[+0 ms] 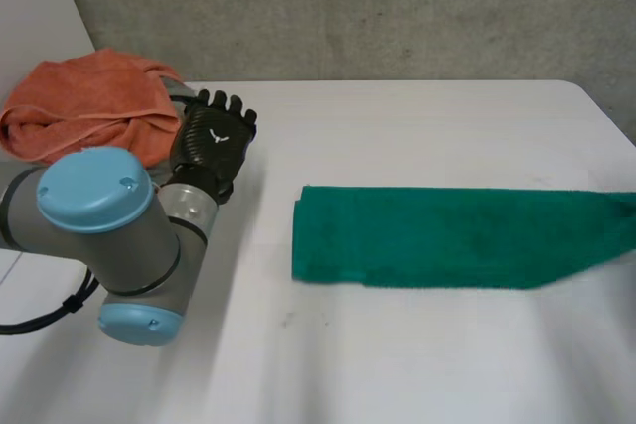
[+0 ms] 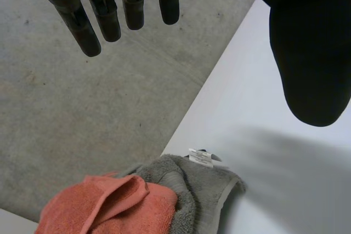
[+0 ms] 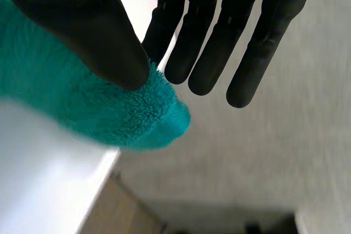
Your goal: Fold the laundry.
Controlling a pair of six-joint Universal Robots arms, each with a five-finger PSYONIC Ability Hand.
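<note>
Head view, going from large to small: white surface (image 1: pixel 417 364), carrying green towel (image 1: pixel 447 237) as one long folded strip, lying flat except for the end lifted by the right hand. Well apart from green towel, past its short end on the left arm's side, heap of orange cloth (image 1: pixel 84 101) with grey cloth (image 2: pixel 203 190) partly under it, both crumpled, not yet folded. Between that heap and green towel, left hand (image 1: pixel 214 141) in the air, fingers (image 2: pixel 104 15) straight and a little spread, thumb apart, holding nothing. At the opposite short end of green towel, right hand (image 3: pixel 258 36): thumb pressed onto the corner, straight fingers just behind, corner seemingly pinched between thumb and nearest finger, hanging past the surface edge.

Possible trouble, by judgement: losing the corner during the lift, owing to a pinch on only the very tip of thick pile; dragging the whole strip instead of folding it, owing to no hold on the far end.
</note>
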